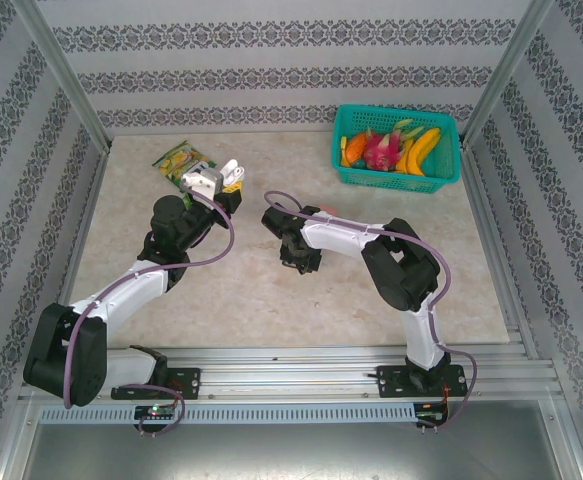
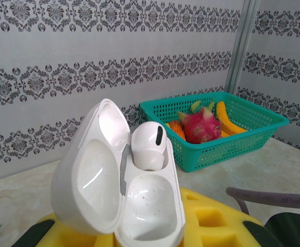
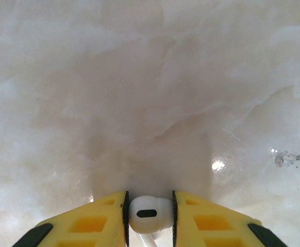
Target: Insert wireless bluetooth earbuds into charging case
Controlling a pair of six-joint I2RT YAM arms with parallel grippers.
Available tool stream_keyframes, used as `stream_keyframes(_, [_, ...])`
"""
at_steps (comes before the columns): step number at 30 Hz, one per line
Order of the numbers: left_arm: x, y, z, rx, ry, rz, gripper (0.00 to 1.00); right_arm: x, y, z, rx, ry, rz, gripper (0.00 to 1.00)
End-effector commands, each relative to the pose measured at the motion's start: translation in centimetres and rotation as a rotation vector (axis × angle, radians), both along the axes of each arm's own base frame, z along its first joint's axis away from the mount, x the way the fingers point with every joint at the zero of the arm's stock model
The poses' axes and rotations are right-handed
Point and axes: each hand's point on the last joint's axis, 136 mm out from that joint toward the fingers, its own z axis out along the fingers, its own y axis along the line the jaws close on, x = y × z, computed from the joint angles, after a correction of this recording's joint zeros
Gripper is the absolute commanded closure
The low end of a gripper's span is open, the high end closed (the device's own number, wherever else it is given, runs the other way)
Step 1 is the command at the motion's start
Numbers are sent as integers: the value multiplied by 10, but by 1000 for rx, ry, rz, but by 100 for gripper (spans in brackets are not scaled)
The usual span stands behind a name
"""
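One white plastic earbud (image 2: pixel 148 144) is seated in the open, rounded white charging case (image 2: pixel 103 190), which is clamped in the left gripper (image 1: pixel 214 186). A second white earbud (image 3: pixel 148 212) appears pinched in the nearly closed right gripper (image 3: pixel 150 195) above the tabletop (image 3: pixel 150 77). One well (image 2: pixel 151 203) is unfilled.

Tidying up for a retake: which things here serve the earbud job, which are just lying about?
Job: open white plastic charging case; white earbud seated in it; second white earbud, gripped.
Lying about: teal mesh basket of fruit; green printed packet.
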Motion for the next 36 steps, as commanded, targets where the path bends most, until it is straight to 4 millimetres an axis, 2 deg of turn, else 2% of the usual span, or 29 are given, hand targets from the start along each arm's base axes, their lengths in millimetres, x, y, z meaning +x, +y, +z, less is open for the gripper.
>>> stream_keyframes(1, [-2, 5, 19, -29, -55, 1, 100, 0, -1, 12, 1, -40, 12, 73])
stream_keyframes(14, [-8, 6, 22, -8, -53, 0, 100, 22, -30, 53, 9, -299, 9, 72])
stream_keyframes(20, [-13, 4, 25, 0, -52, -24, 100, 32, -38, 88, 55, -459, 47, 72])
stream_keyframes(27, [-19, -6, 29, -4, -48, -91, 100, 45, -44, 154, 158, -673, 99, 71])
stream_keyframes(36, [-29, -26, 37, -30, -31, -231, 100, 47, -40, 270, 388, -995, 213, 70])
